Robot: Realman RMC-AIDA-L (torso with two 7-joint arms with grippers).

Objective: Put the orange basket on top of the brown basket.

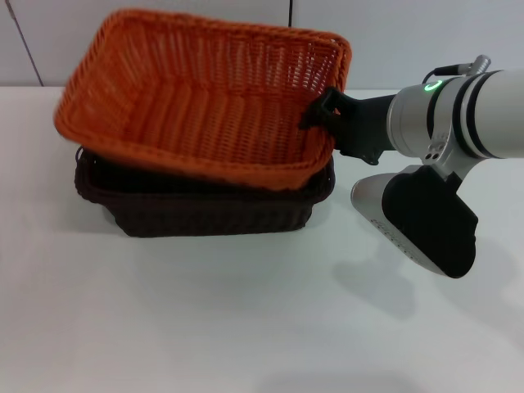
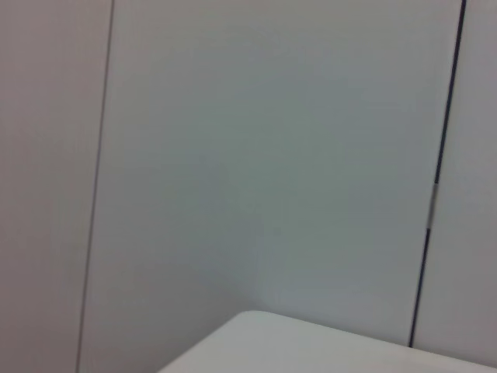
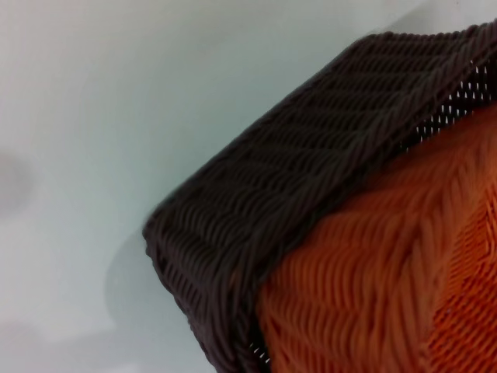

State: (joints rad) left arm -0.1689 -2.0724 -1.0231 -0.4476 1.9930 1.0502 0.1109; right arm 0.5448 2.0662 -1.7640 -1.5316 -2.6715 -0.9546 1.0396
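Head view: the right claw (image 1: 321,109) grips the right rim of the orange basket (image 1: 205,98), which sits tilted on top of the brown basket (image 1: 205,205) on the white bench (image 1: 246,311). Right wrist view: orange weave (image 3: 388,272) nests inside the brown rim (image 3: 295,194). Left wrist view: only wall (image 2: 264,155) and a bench corner (image 2: 326,350); left claw unseen.

White right arm (image 1: 467,106), green ring light, black pincer (image 1: 321,110)

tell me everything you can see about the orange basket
The bright orange rectangular woven wicker-style basket has sloping openwork sides and a braided rim, and is empty. It sits tilted over the dark brown woven basket, its near edge down in that basket and its far edge raised. The right gripper grips its right rim.
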